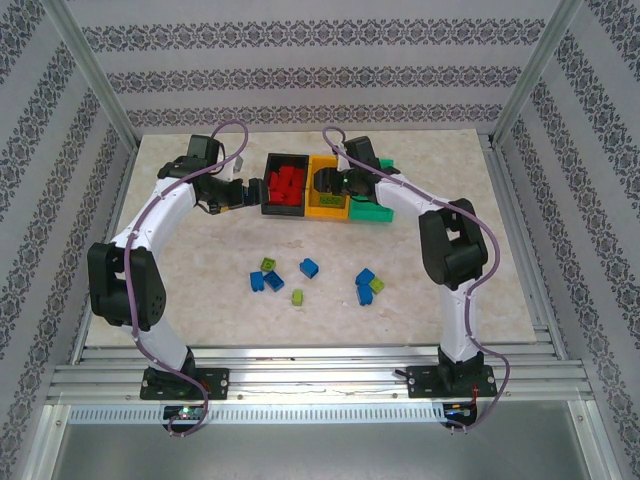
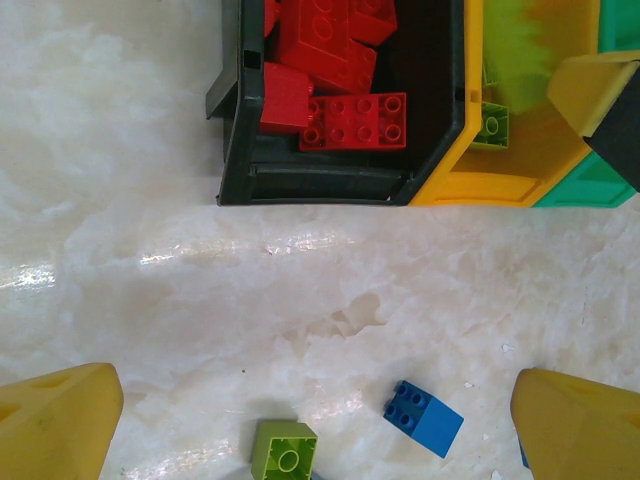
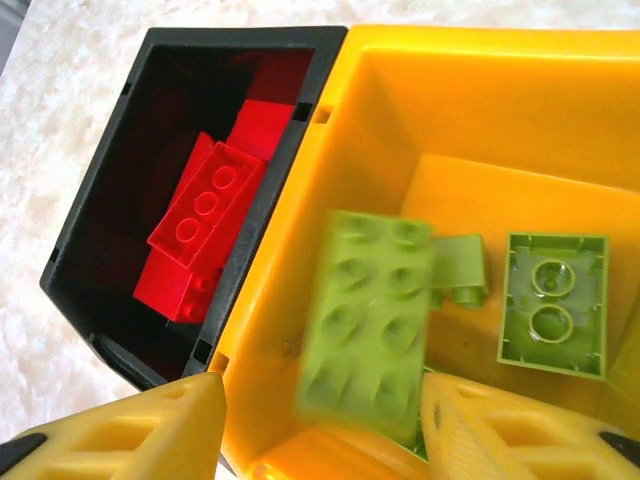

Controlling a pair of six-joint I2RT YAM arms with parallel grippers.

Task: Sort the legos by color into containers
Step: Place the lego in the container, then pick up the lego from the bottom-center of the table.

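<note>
One lime brick [image 3: 365, 320] is dropping between the right gripper's [image 3: 325, 392] half-open jaws into the orange bin [image 3: 480, 90], while the left gripper [image 2: 315, 415] is hovering wide open and empty, likely to stay parked next beside the black bin.

Top camera, high at 6 o'clock, looks down on the whole table [image 1: 200, 300]. Both wrist cameras look down close; all share the black bin [image 1: 283, 210], at the table's 12 o'clock.
</note>
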